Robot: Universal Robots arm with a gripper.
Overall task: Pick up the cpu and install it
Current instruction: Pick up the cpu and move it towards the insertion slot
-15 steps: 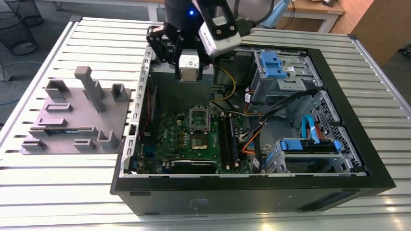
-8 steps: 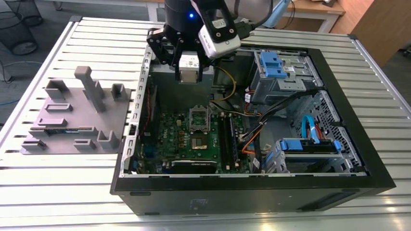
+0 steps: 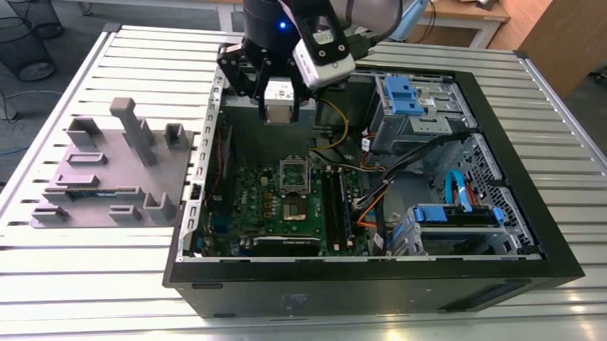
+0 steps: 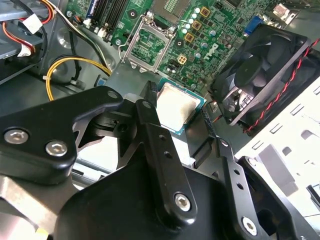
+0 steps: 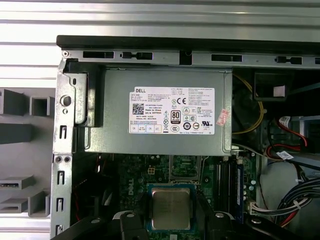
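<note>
My end effector (image 5: 171, 216) pinches the cpu (image 4: 178, 107), held up over the motherboard (image 4: 216, 31). Picking seems done; the socket (image 4: 149, 44) stands open and empty, so installing is left.

Exterior view overlooks the case (image 3: 379, 291); both wrist views closely share its motherboard (image 4: 220, 25) (image 5: 135, 172).

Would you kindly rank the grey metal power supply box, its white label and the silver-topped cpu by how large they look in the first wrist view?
1. the grey metal power supply box
2. the white rectangular label stuck on it
3. the silver-topped square cpu, smallest even though it is nearest the camera, which enlarges it
</note>
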